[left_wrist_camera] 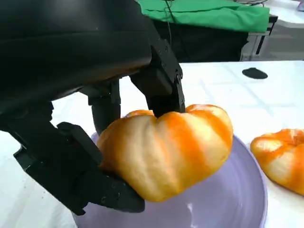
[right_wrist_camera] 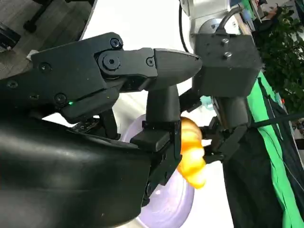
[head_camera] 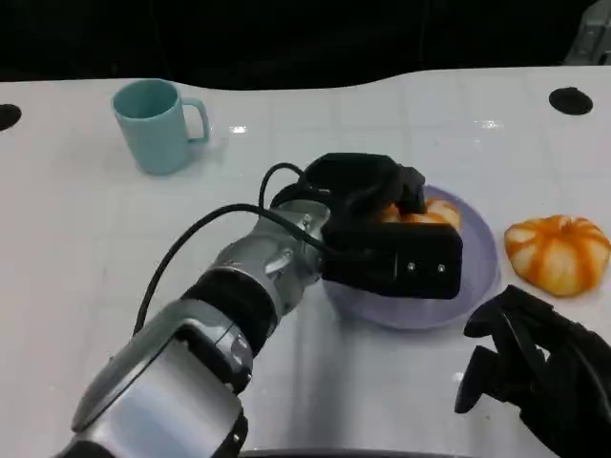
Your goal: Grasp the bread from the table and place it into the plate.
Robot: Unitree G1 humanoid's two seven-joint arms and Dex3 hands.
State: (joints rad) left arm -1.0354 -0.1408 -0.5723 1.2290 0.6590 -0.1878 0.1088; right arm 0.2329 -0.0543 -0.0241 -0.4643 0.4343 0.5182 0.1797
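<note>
Orange-striped bread [left_wrist_camera: 166,147] is gripped by the left hand [head_camera: 387,229] just above the plate [head_camera: 477,277] (placing step); lowering and release are needed next.

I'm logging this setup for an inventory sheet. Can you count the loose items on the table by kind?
Bread: 2, one gripped by the left hand over the plate, one lying on the table
Plate: 1, lilac
Mug: 1, teal
Total: 4
</note>
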